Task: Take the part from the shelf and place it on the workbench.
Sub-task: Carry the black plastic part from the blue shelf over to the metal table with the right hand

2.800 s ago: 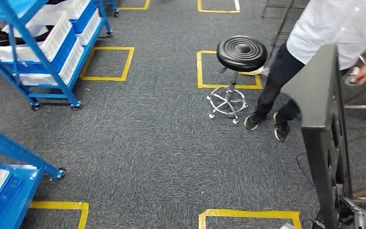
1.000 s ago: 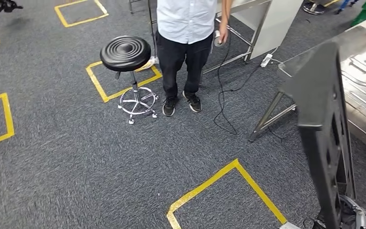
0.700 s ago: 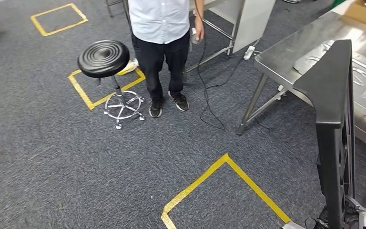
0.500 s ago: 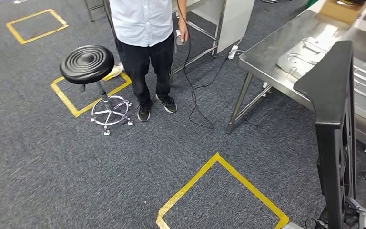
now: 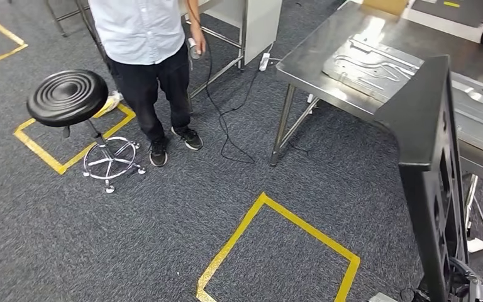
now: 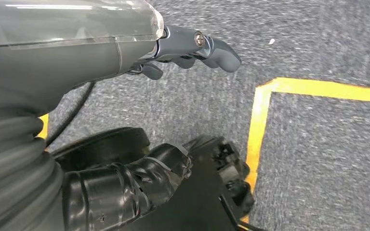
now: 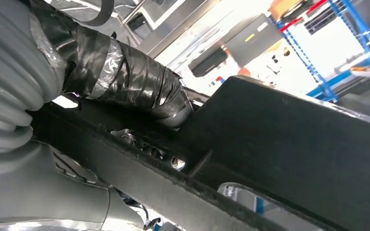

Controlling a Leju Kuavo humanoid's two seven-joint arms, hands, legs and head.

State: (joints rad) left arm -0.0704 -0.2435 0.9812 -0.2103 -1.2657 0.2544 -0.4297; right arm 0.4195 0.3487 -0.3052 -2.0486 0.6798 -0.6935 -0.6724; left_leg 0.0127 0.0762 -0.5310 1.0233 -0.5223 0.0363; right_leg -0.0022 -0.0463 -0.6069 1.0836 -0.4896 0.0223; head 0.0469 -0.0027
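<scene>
One black part [image 5: 433,170] stands tall and upright in the head view, filling the 3 to 5 o'clock side, its foot at the right hand [image 5: 471,290] (barely a silver sliver at 5 o'clock). Behind it, at 1 to 2 o'clock, the steel workbench [image 5: 314,56] carries flat metal pieces [image 5: 371,63]. Grey carpet [image 5: 182,207] with a yellow tape square [image 5: 277,211] lies at 6 o'clock; a black stool [image 5: 67,96] sits at 9 o'clock, a person [image 5: 144,44] at 11 o'clock. From the left wrist, the left hand [image 6: 192,48] hangs over carpet, fingers loosely curled, holding nothing. From the right wrist, the right hand's taped thumb [image 7: 125,77] presses onto the part, gripping it.
</scene>
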